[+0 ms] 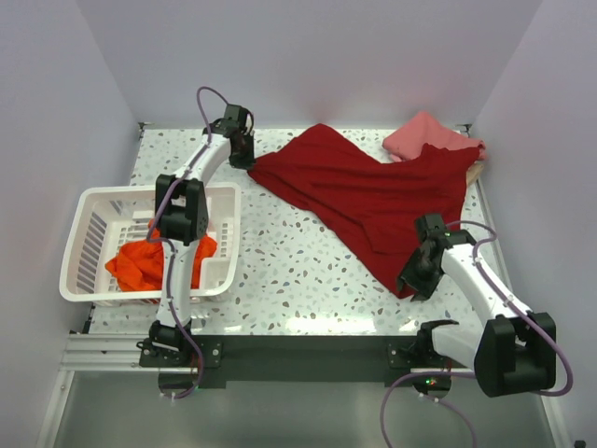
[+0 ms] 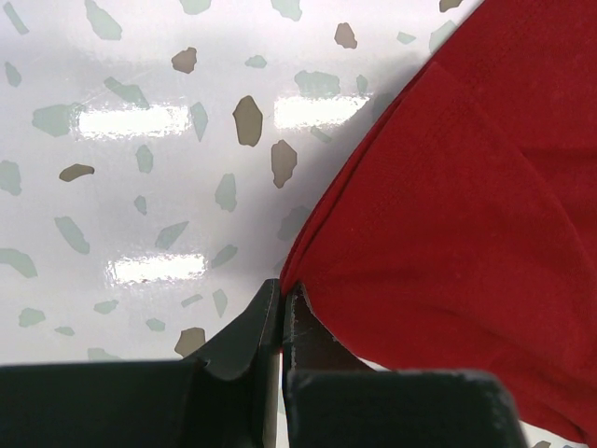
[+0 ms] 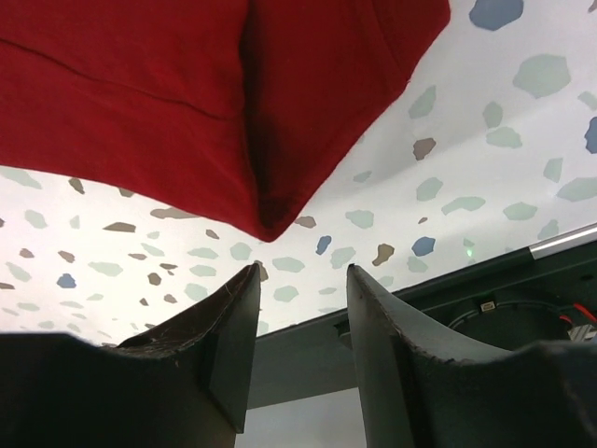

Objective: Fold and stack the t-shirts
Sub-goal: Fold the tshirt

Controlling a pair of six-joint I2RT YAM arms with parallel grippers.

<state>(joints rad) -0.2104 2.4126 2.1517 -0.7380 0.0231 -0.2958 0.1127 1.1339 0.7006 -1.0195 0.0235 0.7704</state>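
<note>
A large dark crimson t-shirt (image 1: 373,191) lies spread and rumpled across the middle and right of the table. My left gripper (image 1: 244,154) is at its far left corner. In the left wrist view, that gripper (image 2: 283,287) is shut with the crimson cloth's (image 2: 466,233) edge pinched at its tips. My right gripper (image 1: 413,280) is at the shirt's near right corner. Seen from the right wrist, it (image 3: 303,271) stands open, and the cloth corner (image 3: 270,219) lies just beyond its tips with nothing between them. A bright orange-red t-shirt (image 1: 140,263) lies crumpled in the basket. A folded pink t-shirt (image 1: 424,135) sits at the back right.
A white slotted plastic basket (image 1: 93,201) stands at the near left, beside the left arm. A sliver of tan (image 1: 477,171) shows under the crimson cloth at the right edge. White walls close in the table on three sides. Its dark front rail (image 3: 522,266) runs close by the near side of my right gripper.
</note>
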